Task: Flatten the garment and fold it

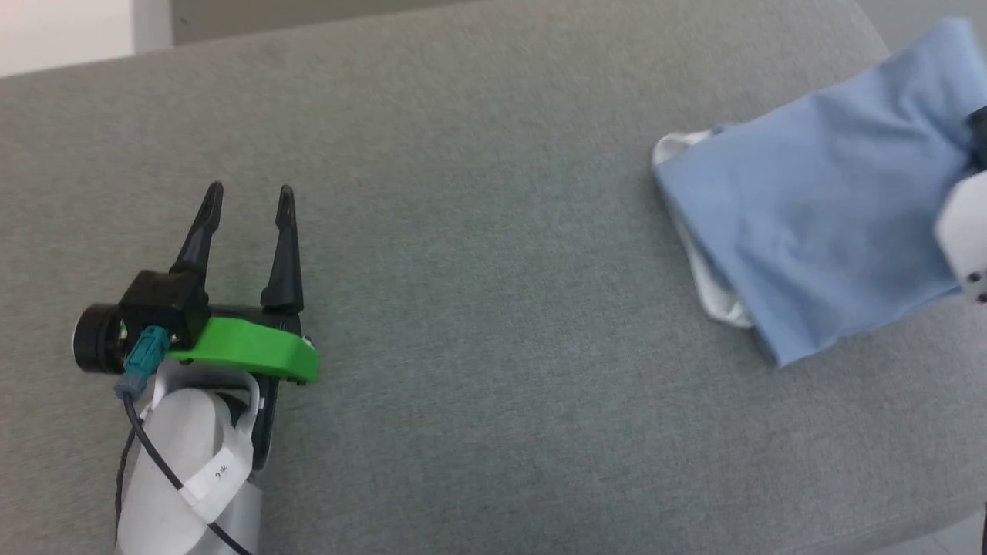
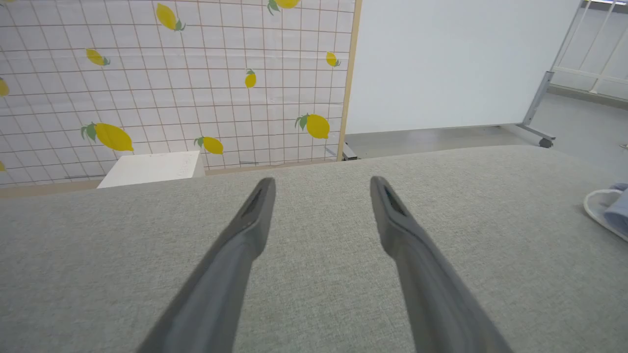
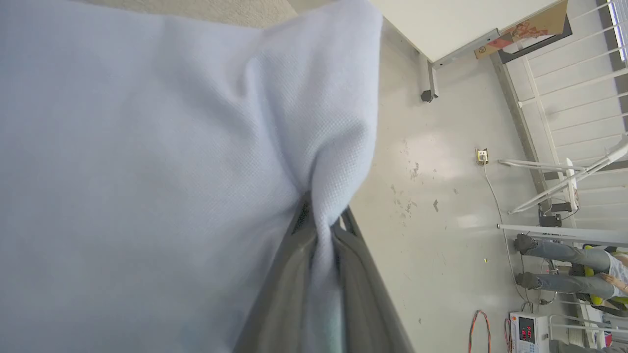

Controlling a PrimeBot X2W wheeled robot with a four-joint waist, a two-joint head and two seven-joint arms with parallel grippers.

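Head view: a grey cloth-covered desk (image 1: 493,347) is seen from above. The left hand (image 1: 250,189) is seen at the desk's near left part, its two dark fingers spread apart with nothing between them. The garment (image 1: 817,223), light blue with a white collar (image 1: 677,146) showing at its left border, is loosely folded by the desk's right edge, toward the far right corner. Its right side is raised toward a pale part of the right arm (image 1: 964,231).

Left wrist view: the left hand (image 2: 321,181) is shown with fingers wide apart above the bare desk (image 2: 490,220). A little of the garment (image 2: 619,211) is seen by the desk's right edge, well apart from the hand.

Right wrist view: the right hand (image 3: 324,215) is clamped on a pinched fold of the garment (image 3: 147,171), with pale floor (image 3: 441,196) seen beyond the cloth.
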